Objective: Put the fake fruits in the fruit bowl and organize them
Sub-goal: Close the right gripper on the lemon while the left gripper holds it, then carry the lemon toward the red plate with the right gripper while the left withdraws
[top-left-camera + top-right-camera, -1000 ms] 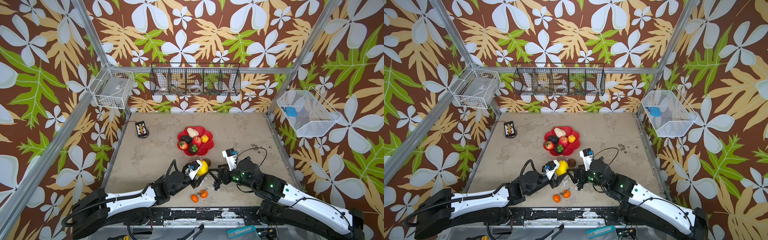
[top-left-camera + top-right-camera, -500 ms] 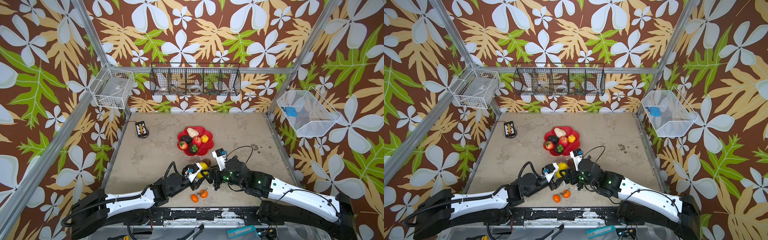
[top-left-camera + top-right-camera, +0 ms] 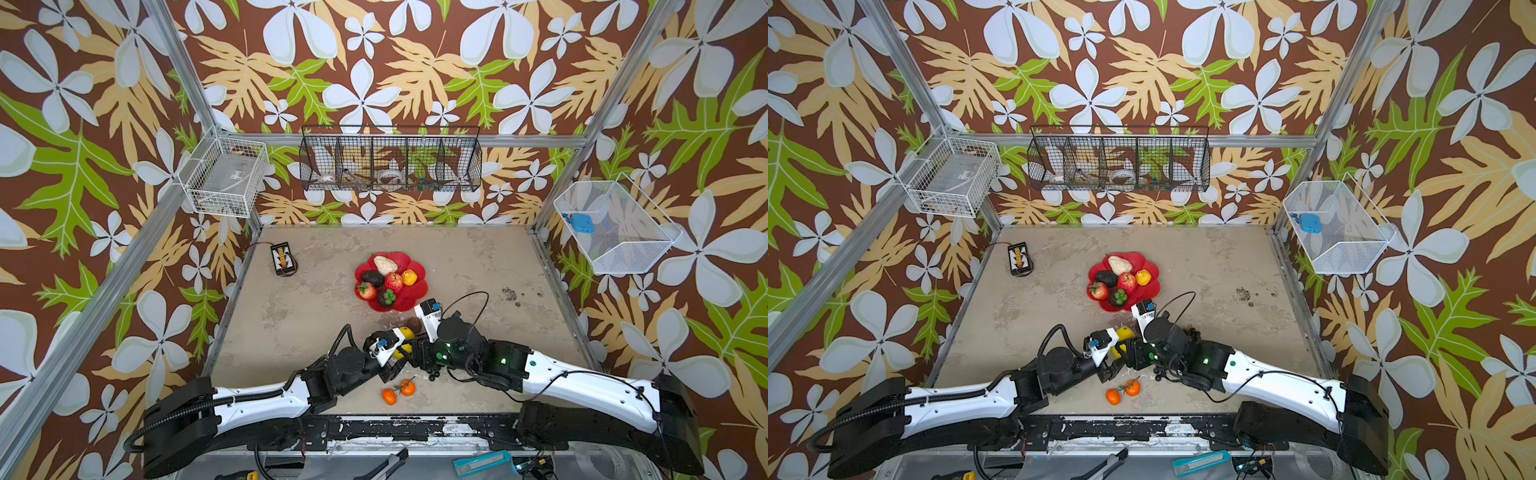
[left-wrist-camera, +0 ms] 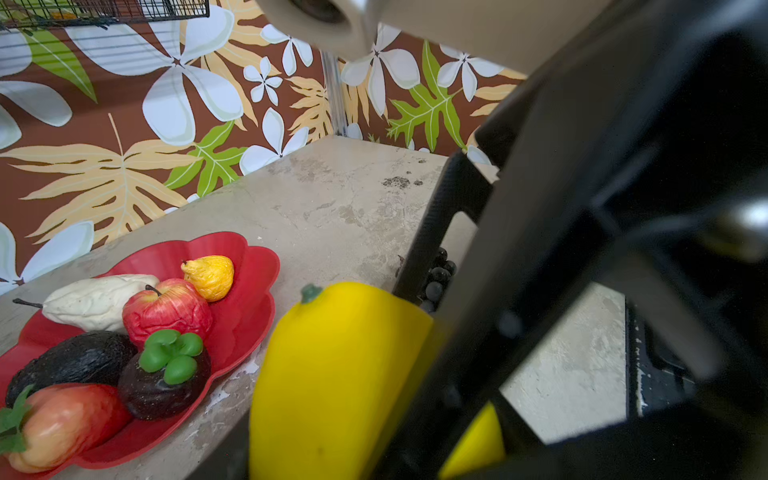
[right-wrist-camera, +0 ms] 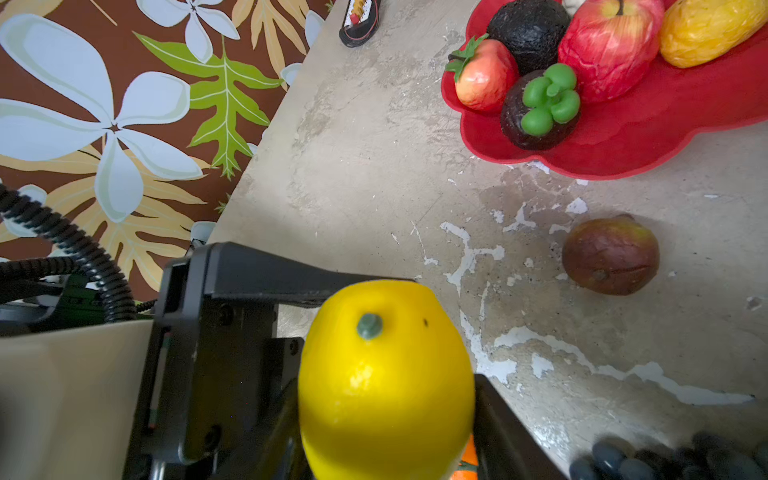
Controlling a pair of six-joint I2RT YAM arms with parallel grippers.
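**Ana:** Lemon point(image 5: 386, 382), where was it?
**Ben:** Clamped in the left gripper point(image 3: 398, 348), near the table's point(image 3: 291, 316) front edge and short of the fruit bowl point(image 3: 411, 296) (six fruits lay in that).
**Ana:** And the right gripper point(image 5: 386, 436)?
**Ben:** Its fingers flanked the same lemon. Whether they pressed it, I couldn't tell.
**Ana:** Anything loose?
**Ben:** A brown fruit point(image 5: 610, 255) near the bowl, two oranges point(image 3: 399, 390) and black grapes point(image 5: 665, 461) lay on the table.
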